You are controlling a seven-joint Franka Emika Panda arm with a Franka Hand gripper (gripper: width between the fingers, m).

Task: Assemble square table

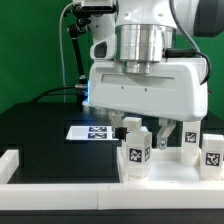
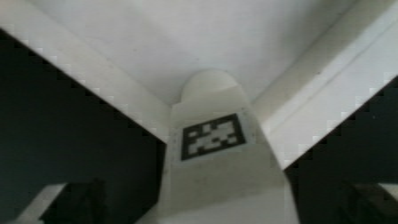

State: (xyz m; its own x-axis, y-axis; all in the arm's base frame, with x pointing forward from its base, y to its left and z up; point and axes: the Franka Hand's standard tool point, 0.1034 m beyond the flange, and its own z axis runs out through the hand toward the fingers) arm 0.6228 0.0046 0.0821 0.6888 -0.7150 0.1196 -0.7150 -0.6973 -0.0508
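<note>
White, chunky plastic table leg (image 2: 217, 150) with a black-and-white tag stands upright between my gripper's (image 1: 143, 128) wide-open, empty jaws, seemingly on the square tabletop (image 2: 196, 45). It looks light, rigid, slick; I'd grasp its flat sides mid-height.

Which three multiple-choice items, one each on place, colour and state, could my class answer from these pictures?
1. Where does the thin flat white marker board lie?
A. against the back wall
B. on the table, to the exterior view's left of the end effector
C. on the floor

2. What colour is the flat work table?
A. black
B. red
C. yellow

3. The end effector is:
A. shut tight
B. out of view
C. open

Key:
1. B, it lies flat there.
2. A, the bare surface is black.
3. C, the wrist view shows the fingers clear of the short chunky white plastic tagged leg.
</note>
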